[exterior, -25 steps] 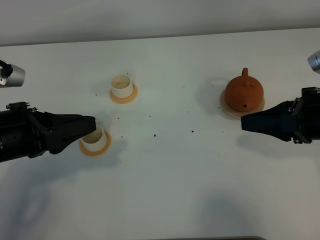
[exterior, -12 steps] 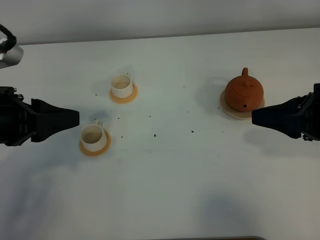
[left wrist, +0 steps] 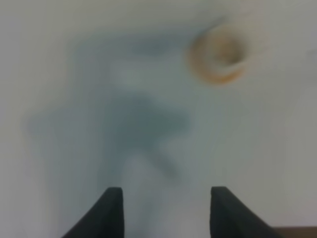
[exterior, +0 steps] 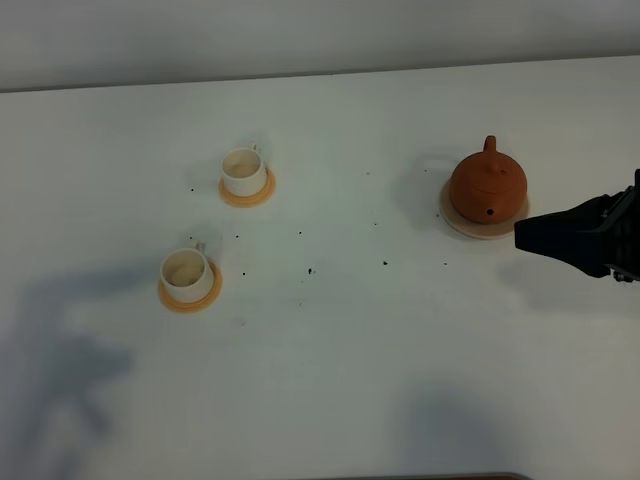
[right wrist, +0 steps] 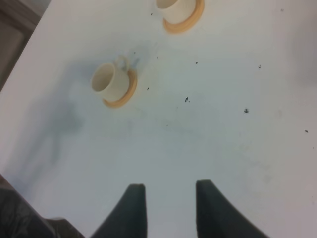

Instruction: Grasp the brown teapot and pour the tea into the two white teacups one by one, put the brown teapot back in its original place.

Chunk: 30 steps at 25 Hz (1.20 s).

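Your left wrist view is all blur: the small white cylindrical cup on its round orange saucer is a smear. Picture edges cut off the other white cup and the black right hand.

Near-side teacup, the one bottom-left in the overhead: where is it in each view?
Exterior high: near-side teacup, lower left, on its orange saucer.
Left wrist: one blurred cup on a saucer shows; cannot tell which cup.
Right wrist: the whole cup, handle visible, beside the arm shadow.
Shared landmark: the orange saucer.
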Available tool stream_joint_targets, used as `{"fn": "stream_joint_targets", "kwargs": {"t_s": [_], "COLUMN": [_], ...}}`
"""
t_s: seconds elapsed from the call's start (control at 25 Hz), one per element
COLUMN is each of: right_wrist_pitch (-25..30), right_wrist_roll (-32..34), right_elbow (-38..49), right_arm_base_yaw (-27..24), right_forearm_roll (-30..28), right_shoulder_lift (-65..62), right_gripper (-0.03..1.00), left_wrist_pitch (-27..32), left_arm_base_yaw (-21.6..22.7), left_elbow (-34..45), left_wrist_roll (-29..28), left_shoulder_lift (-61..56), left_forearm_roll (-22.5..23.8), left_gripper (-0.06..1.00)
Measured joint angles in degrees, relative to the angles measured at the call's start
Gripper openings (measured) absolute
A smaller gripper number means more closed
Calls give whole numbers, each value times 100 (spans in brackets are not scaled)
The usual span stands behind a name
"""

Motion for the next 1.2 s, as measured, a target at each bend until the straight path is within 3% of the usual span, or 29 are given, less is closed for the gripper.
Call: {"fn": "stream_joint_targets", "kwargs": {"t_s": [0.12, 0.24, 0.48, 0.68, 0.96, 1.2], "right_wrist_pitch": [-6, -6, -6, -6, -1, -1], "right_wrist_roll": [4, 4, 4, -8, -8, -8], "right_elbow": [0, 0, 0, 0, 0, 0], "right_arm_base_yaw": [0, 0, 0, 0, 0, 60], "right_forearm_roll": [0, 0, 0, 0, 0, 0], "right_shoulder_lift": [0, 0, 0, 0, 0, 0], "right_gripper": [24, 24, 24, 24, 24, 24], "left_wrist_pitch": [429, 429, 429, 429, -123, -199], "left_arm_base_yaw": [0, 0, 0, 0, 0, 0], "left_elbow": [8, 188, 1018, 1513, 1779, 1836], "left_wrist_roll": [-652, -857, -702, -566, -303, -159], "left_shoulder_lift": [-442, -870, -1842, -2777, -3585, -3602], "left_forearm_roll": [912, 1302, 1174, 774, 425, 261], "left_gripper": [39, 39, 39, 39, 39, 38]}}
